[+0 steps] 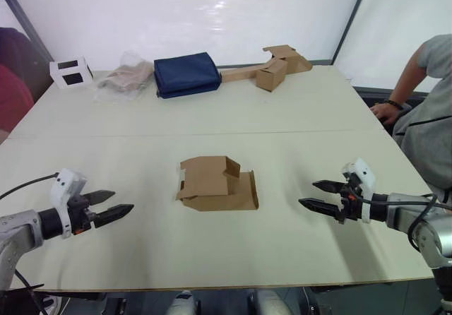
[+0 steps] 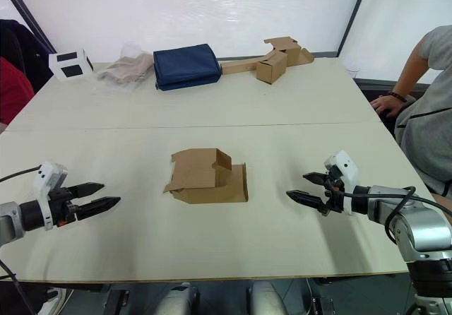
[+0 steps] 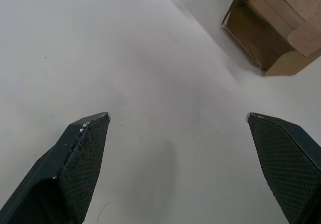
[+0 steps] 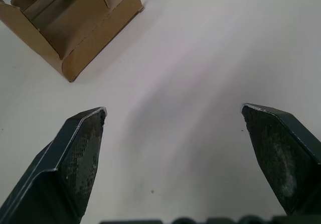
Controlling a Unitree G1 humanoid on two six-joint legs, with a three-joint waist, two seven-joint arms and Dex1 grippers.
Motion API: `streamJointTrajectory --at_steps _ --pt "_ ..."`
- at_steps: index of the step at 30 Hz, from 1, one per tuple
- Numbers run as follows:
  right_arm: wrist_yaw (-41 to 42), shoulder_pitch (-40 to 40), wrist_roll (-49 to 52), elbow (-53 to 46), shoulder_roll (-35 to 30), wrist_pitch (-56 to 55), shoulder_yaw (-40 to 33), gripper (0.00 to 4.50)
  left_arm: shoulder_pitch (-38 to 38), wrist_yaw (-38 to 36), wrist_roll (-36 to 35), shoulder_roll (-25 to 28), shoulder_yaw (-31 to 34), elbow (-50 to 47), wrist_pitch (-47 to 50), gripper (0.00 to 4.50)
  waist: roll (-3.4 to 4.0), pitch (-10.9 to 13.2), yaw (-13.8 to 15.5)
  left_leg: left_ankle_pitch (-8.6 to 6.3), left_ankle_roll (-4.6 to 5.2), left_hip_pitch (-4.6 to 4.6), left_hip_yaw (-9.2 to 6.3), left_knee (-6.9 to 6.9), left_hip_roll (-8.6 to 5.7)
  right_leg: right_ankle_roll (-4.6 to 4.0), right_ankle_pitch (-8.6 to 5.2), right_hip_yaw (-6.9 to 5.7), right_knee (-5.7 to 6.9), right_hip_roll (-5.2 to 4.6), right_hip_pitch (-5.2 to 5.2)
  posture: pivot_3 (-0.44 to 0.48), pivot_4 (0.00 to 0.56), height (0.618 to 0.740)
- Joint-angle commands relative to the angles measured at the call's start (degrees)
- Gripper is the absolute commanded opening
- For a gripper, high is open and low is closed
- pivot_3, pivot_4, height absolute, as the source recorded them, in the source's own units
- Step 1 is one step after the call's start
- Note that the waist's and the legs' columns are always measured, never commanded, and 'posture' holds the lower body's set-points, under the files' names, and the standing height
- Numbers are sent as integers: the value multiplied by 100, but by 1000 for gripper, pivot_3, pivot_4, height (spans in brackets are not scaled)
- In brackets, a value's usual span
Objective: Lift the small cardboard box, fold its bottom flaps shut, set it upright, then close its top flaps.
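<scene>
Nearest to the robot, the left pincer [image 1: 113, 203] hangs just above the pale tabletop [image 1: 296, 110] at the left side, with its two black fingers spread apart and nothing between them, and the right pincer [image 1: 317, 194] hangs at the right side in the same way, fingers apart and empty. Between the two, in the middle of the tabletop and well apart from both, the small cardboard box [image 1: 215, 183] lies on its side, its hollow inside bare, with nothing in it. Its flaps [image 1: 245, 188] are unfolded and spread outward toward both pincers, one of them flat on the surface. At the far edge stand, from left to right, a small white box with dark panels [image 1: 70, 72], a crumpled clear plastic bag [image 1: 127, 76] with something beige inside, a folded dark blue cloth [image 1: 186, 74], and a long flat strip of brown cardboard with brown cardboard boxes beside it. A person [image 1: 427, 110] sits at the right side, one hand near the edge
</scene>
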Motion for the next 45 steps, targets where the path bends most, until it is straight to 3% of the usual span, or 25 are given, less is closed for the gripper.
streamJointTrajectory --at_steps 1,9,12,18,22,24,29,34,45 --pt "19 -58 118 -176 34 -39 -177 4458 -102 54 77 16 35 21 -128 4500 0 0 0 0 0 0 0 0 0 0 0 0 0 0 0 0 150 740" --pt "33 -111 -72 -29 -9 -203 -76 4458 -645 83 96 14 149 527 -308 4500 0 0 6 0 0 0 -1 2 -1 0 0 -1 1 -1 1 0 150 740" --pt "1 -159 -80 -174 -16 -171 -78 4458 -802 -163 166 103 -92 809 -296 4500 0 -1 -7 0 0 0 -1 2 -1 1 0 -1 2 0 0 0 150 740" --pt "-172 44 130 -942 -15 149 -219 4458 -1131 -863 -359 222 -477 1174 776 4500 0 -1 -5 0 0 -2 0 1 0 0 0 -1 2 1 -2 0 150 740" --pt "-349 -40 641 -2005 35 749 -55 4458 -1805 -1121 -1370 -304 -556 1516 2244 4500 0 -1 11 0 0 -3 -5 4 -1 1 0 -5 7 2 0 0 150 740" --pt "-530 -217 955 -2533 111 1092 81 4458 -2088 -1151 -1454 -593 -804 1664 2562 4500 0 -2 8 0 0 -3 -11 12 -4 1 0 -10 9 1 4 0 150 740" --pt "-997 -586 1405 -3182 193 1605 180 4458 -2794 -1070 -1288 -1014 -1229 2211 2796 4500 -3 -3 -4 0 0 -4 -14 10 -1 1 0 -10 8 3 0 0 150 740" --pt "-1313 -784 1705 -3554 175 1900 265 4458 -3484 -1443 -897 -1178 -1780 2895 2578 4500 -5 -4 5 1 -2 -10 -18 12 -5 0 0 -14 7 1 -2 0 150 740" --pt "-1767 -575 1817 -3801 190 1940 374 4458 -4750 -2203 -55 -1689 -2432 4544 1939 4500 -5 -4 2 2 -2 -22 -22 16 -7 1 0 -18 8 2 -8 0 150 740"
